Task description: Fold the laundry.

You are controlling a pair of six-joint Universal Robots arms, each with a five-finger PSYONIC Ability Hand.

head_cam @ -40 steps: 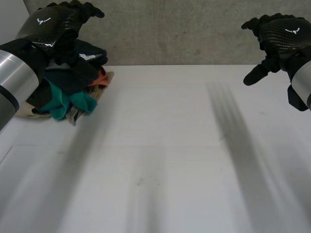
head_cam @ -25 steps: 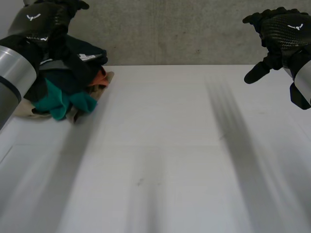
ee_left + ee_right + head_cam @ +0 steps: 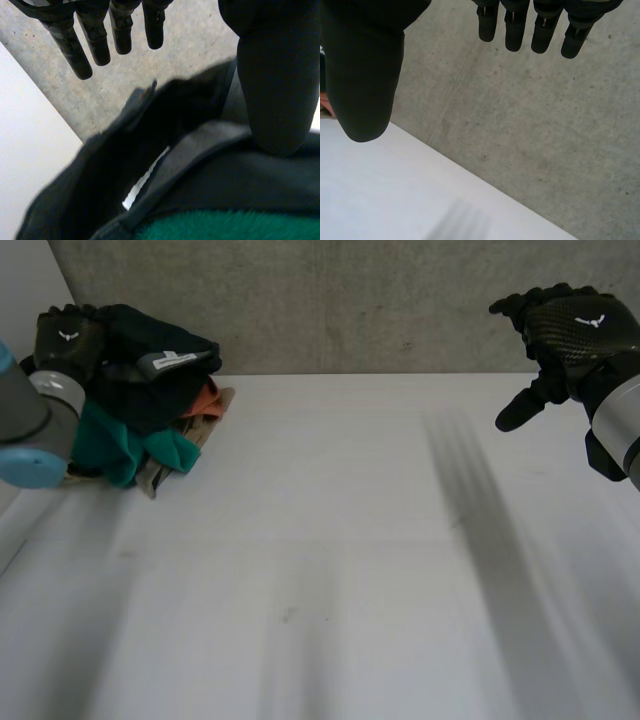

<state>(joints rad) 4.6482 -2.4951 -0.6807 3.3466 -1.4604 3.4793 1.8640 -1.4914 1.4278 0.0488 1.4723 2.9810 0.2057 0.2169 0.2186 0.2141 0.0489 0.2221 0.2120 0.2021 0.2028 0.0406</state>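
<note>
Fingers [image 3: 95, 45] of left hand [image 3: 66, 338] held straight, apart from thumb, nothing clasped. Laundry pile [image 3: 150, 410] found under palm, dark garment [image 3: 210, 175] topmost, teal garment [image 3: 225, 225] beneath. Right hand [image 3: 572, 328] held slack, empty, well apart from pile. Step judged: first pick. Next: dark garment to be pinched, lifted onto bare tabletop [image 3: 350, 540].

Lab or workshop: concrete wall [image 3: 350, 300], white table [image 3: 350, 540].

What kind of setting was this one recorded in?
Probably a lab or test workspace rather than a home: a bare white table against a raw concrete wall, with a heap of mixed clothes at its far left corner.
</note>
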